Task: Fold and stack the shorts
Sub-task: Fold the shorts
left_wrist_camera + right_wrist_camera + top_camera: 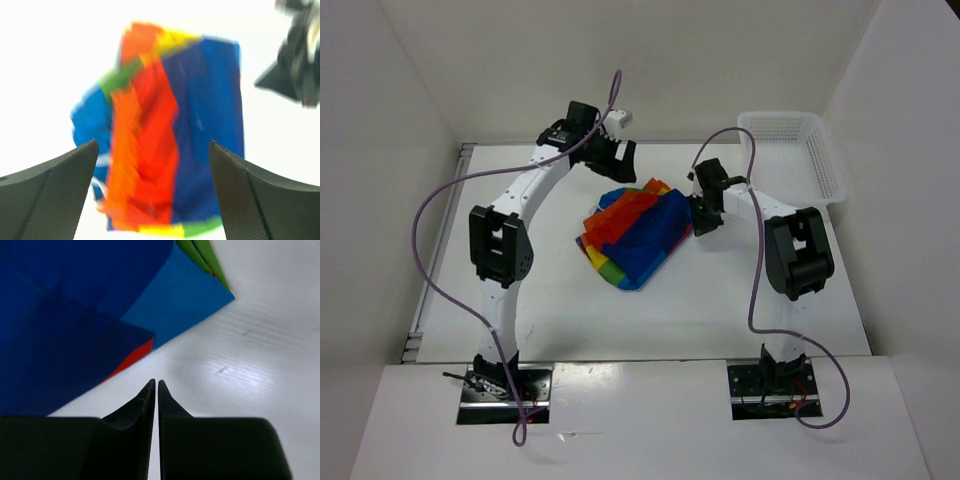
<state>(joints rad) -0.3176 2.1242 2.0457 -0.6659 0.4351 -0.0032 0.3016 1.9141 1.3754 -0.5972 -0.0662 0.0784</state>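
Observation:
The rainbow-striped shorts [635,235] lie folded in a compact bundle at the middle of the table, blue panel on top at the right, red and orange at the left. My left gripper [620,155] hangs open and empty above the far side of the shorts; its view looks down on them [165,145] between its spread fingers [60,195]. My right gripper [700,218] is shut and empty just off the right edge of the shorts; its view shows the blue fabric [75,315] beyond its closed fingertips [149,390].
A white plastic mesh basket [795,150] stands at the far right corner of the table. White walls enclose the table on the left, back and right. The right arm [295,55] shows at the top right of the left wrist view.

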